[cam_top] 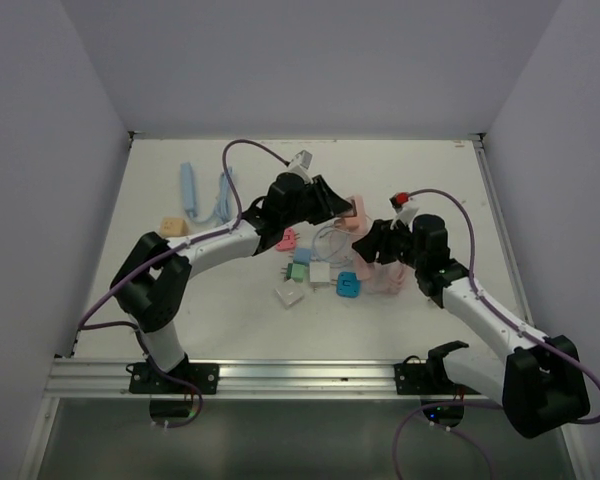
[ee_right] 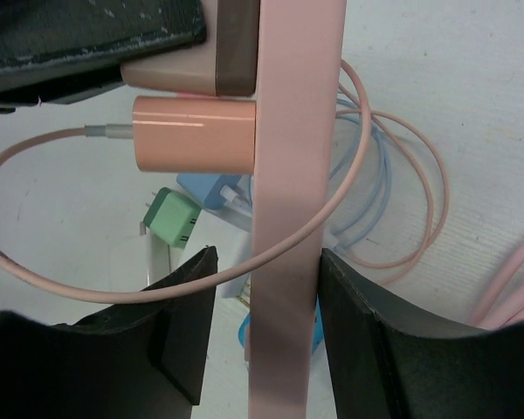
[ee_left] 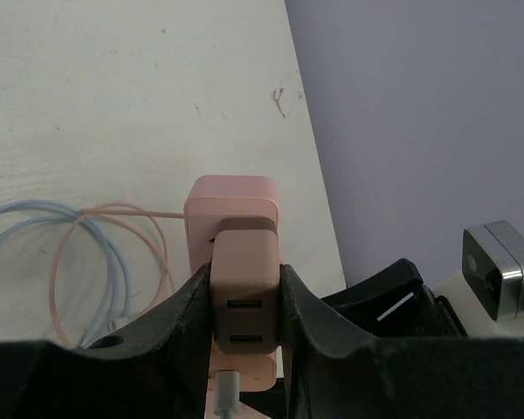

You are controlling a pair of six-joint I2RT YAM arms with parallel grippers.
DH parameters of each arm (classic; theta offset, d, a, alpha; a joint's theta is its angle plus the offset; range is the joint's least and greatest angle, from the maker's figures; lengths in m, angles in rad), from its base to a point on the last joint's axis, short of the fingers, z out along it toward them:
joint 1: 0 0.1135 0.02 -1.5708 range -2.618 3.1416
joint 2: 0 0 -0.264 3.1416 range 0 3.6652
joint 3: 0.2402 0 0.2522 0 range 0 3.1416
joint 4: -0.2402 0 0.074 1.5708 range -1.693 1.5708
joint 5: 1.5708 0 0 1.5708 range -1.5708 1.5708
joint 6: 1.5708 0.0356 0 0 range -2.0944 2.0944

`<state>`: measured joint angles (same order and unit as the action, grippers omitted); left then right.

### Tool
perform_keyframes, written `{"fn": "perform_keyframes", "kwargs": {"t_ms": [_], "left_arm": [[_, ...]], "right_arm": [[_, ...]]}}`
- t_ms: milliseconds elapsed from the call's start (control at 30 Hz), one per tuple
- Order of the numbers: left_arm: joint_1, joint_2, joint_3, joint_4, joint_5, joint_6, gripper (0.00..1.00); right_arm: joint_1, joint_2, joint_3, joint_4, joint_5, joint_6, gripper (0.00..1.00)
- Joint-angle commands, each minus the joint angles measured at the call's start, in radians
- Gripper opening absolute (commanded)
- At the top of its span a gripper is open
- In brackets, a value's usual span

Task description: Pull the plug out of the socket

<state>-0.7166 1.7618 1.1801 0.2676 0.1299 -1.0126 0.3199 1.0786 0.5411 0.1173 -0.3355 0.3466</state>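
Jaws of the left gripper [ee_left: 244, 275] press both sides of the pink plug [ee_left: 244, 325] — blocky, two USB ports — seated in the pink socket strip [ee_right: 288, 218] over the table [cam_top: 400, 165]. The right gripper [ee_right: 268, 255] straddles that strip loosely, with a gap on one side. Two plugs occupy it — the second plug [ee_right: 192, 135] is peach. One green adapter [ee_right: 170, 218] lies below.

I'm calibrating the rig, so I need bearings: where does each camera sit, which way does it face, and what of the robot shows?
Top external: above and behind the robot, looking down on the table; left arm and right arm show.
Left wrist: on the left arm, looking along the left pincer, shut on the pink plug.
Right wrist: on the right arm, looking along the right pincer, astride the pink socket strip.
Shared: both wrist views show plug and strip.
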Motion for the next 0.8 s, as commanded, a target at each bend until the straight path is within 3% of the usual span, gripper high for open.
{"fn": "perform_keyframes", "kwargs": {"t_ms": [0,267,367,400,533,767], "left_arm": [[-0.027,-0.03,0.001,0.094,0.007,-0.038,0.0],[-0.052,-0.033,0.003,0.097,-0.009,-0.043,0.0],[-0.057,-0.033,0.003,0.096,-0.009,-0.038,0.0],[-0.057,-0.035,0.0,0.094,-0.009,-0.035,0.0],[-0.057,-0.056,-0.013,0.09,-0.027,-0.008,0.0],[-0.057,-0.116,-0.063,0.09,-0.05,0.014,0.0]], "right_arm": [[0.004,0.015,0.037,0.097,0.033,0.015,0.53],[0.005,0.069,0.037,0.136,0.035,0.032,0.52],[0.005,0.079,0.039,0.136,0.038,0.032,0.42],[0.005,0.08,0.039,0.131,0.05,0.031,0.3],[0.005,0.086,0.04,0.095,0.087,0.023,0.02],[0.004,0.084,0.045,0.035,0.191,0.029,0.0]]}}
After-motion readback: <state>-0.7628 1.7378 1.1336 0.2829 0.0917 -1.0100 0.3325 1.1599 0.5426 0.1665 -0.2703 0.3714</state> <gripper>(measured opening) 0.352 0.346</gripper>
